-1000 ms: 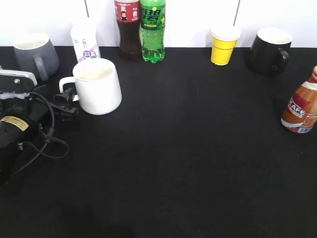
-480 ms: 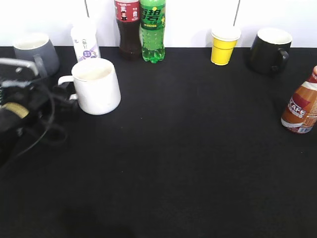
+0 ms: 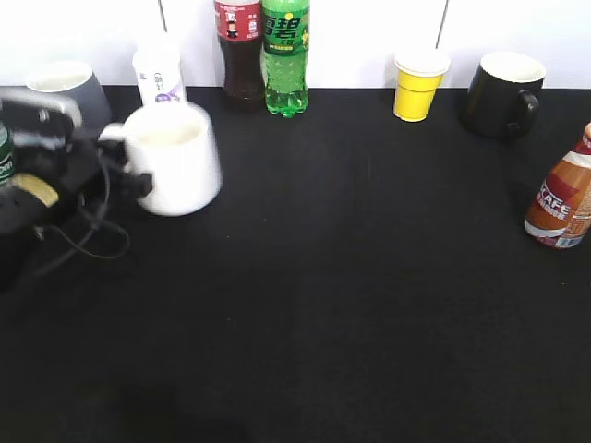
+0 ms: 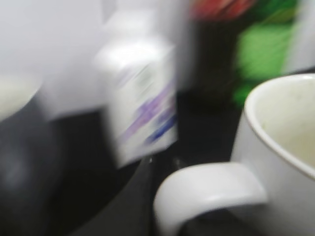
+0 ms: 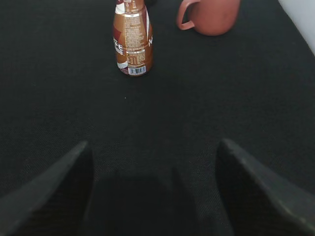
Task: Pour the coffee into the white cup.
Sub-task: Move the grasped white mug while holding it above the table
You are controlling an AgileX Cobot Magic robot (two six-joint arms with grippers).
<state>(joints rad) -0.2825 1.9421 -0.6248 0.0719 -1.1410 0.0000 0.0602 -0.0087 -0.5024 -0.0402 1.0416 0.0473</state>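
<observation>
The white cup [image 3: 175, 161] is at the left, blurred by motion and slightly tilted. My left gripper [image 3: 122, 175] is shut on its loop handle [image 4: 206, 189]. In the blurred left wrist view the cup's rim and pale inside fill the right side [image 4: 280, 123]. The coffee bottle [image 3: 560, 201], brown with an orange and white label, stands upright at the far right edge. It also shows in the right wrist view [image 5: 132, 42], well ahead of my right gripper [image 5: 152, 147], which is open and empty. The right gripper is outside the exterior view.
A grey mug [image 3: 65, 83], a small white bottle [image 3: 159, 74], a cola bottle [image 3: 238, 51] and a green bottle [image 3: 284, 55] stand along the back left. A yellow cup [image 3: 418, 85] and a black mug [image 3: 503, 92] stand back right. A reddish mug [image 5: 211, 14] stands behind the coffee.
My left gripper has closed in on the cup handle and moved up and back. The white cup has shifted left and up with it and now tilts. The coffee bottle has not moved.
</observation>
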